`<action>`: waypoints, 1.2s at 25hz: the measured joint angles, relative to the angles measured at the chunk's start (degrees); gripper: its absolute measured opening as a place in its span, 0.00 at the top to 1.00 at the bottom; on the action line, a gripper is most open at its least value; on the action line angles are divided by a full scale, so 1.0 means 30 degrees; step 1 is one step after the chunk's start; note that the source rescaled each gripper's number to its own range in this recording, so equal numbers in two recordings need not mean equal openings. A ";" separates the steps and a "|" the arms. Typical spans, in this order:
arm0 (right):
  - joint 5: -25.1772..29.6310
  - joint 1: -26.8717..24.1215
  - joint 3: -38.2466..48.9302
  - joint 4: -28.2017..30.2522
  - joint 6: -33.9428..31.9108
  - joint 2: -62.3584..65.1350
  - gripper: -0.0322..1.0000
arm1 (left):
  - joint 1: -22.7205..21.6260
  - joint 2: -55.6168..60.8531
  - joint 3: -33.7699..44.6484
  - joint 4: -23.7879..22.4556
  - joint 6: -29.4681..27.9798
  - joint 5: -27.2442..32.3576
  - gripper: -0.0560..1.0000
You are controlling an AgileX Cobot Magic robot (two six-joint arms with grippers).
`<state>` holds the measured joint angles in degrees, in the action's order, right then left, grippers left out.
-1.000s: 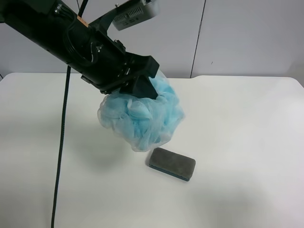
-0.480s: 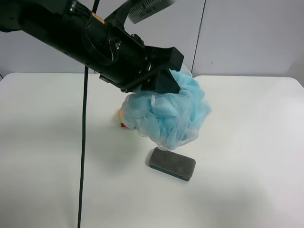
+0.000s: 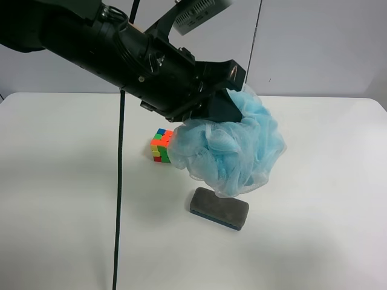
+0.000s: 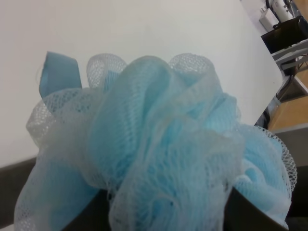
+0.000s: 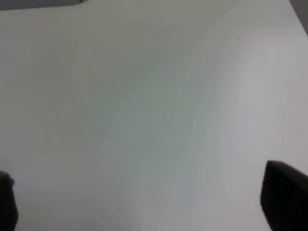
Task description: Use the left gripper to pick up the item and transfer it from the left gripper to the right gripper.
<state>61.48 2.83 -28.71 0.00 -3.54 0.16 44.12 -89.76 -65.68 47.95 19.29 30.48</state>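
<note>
Blue mesh bath pouf point(image 3: 233, 151) is off the surface point(image 3: 314, 241), clamped in the left gripper point(image 3: 221, 104). The fingers bite its top edge, and the bulk hangs below and ahead of them.

In the exterior high view it hangs above the gap between the Rubik's cube point(image 3: 161, 145) and the dark grey eraser block point(image 3: 219, 208), touching neither as far as I can tell.

The pouf is roughly round with no real long axis, so approach angle matters less than which side you come in from. Its free side faces down and toward the exterior high view's right, away from the left arm's body.

The right gripper point(image 5: 144, 207) isn't in the exterior high view. Its wrist camera shows only bare surface, with the fingers point(image 5: 284, 192) spread apart and nothing between them. No pouf is in its sight, so it looks well away.

My read: pick is done and the handover hasn't started. You'll want the right fingers closing on the hanging bulk, clear of the left fingers.
</note>
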 joint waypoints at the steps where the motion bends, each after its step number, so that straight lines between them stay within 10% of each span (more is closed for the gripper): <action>1: 0.0000 0.0000 0.0000 0.0000 0.0000 0.0000 0.00 | 0.0000 0.0000 0.0000 0.0000 0.0000 0.0000 0.76; 18: 0.0004 0.0000 -0.1082 -0.4508 0.2052 -0.3181 0.00 | 0.0000 0.0000 0.0000 0.0064 0.0000 0.0198 0.90; 30: -0.1726 0.2197 -0.3154 -1.1957 1.0028 -1.1451 0.00 | 0.0000 0.0000 0.0000 0.0118 0.0054 0.0341 0.92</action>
<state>56.30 9.42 -38.17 -35.87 26.54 -34.19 44.12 -89.76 -65.68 48.30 19.45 31.50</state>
